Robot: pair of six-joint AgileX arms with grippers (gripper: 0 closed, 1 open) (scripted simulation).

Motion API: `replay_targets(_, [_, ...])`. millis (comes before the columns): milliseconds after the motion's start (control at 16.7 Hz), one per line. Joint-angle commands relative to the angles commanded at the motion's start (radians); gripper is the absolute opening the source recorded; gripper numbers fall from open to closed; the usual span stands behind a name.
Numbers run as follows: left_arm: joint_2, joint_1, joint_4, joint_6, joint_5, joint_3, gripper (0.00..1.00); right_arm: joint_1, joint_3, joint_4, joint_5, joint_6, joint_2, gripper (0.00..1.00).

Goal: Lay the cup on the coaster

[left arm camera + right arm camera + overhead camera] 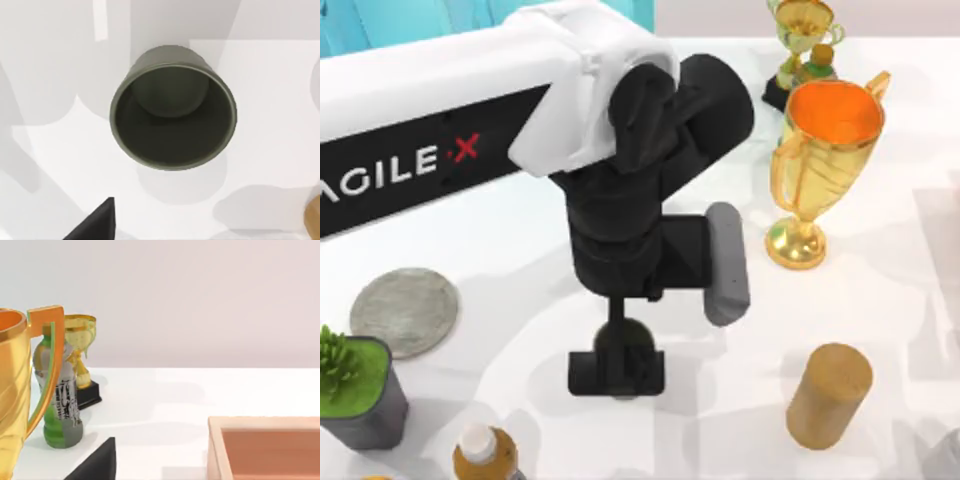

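Note:
The cup (172,110) is a small dark grey-green cylinder with no handle, standing upright on the white table; the left wrist view looks straight down into its dark inside. My left gripper (617,372) hangs directly above it near the table's front middle, open, with nothing held, and in the top view it covers the cup. One dark fingertip (95,225) shows beside the cup, apart from it. The coaster (405,310), a flat round mottled grey disc, lies at the left of the table, well clear of the gripper. My right arm is parked off to the right.
A large gold trophy (820,150) stands at the right, with a smaller trophy (803,30) and a green bottle (59,405) behind it. A tan wooden cylinder (828,395) stands front right. A grey plant pot (355,395) and a white-capped bottle (483,450) stand front left. A wooden box (270,450) lies near the right arm.

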Motion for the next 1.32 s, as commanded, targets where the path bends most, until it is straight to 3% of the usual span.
replay_targets(300, [0.008,0.003,0.042,0.001,0.0,-0.037,1.0,0.0,0.0,0.0,0.0,0.0,0.0,1.0])
replay_targets(720, [0.089,0.006,0.349,0.005,0.0,-0.253,1.0,0.0,0.0,0.0,0.0,0.0,0.0,1.0])
replay_targets(1020, [0.097,0.004,0.378,0.005,0.0,-0.281,1.0,0.0,0.0,0.0,0.0,0.0,0.0,1.0])
replay_targets(1320, [0.097,0.004,0.378,0.005,0.0,-0.281,0.62,0.0,0.0,0.0,0.0,0.0,0.0,1.0])
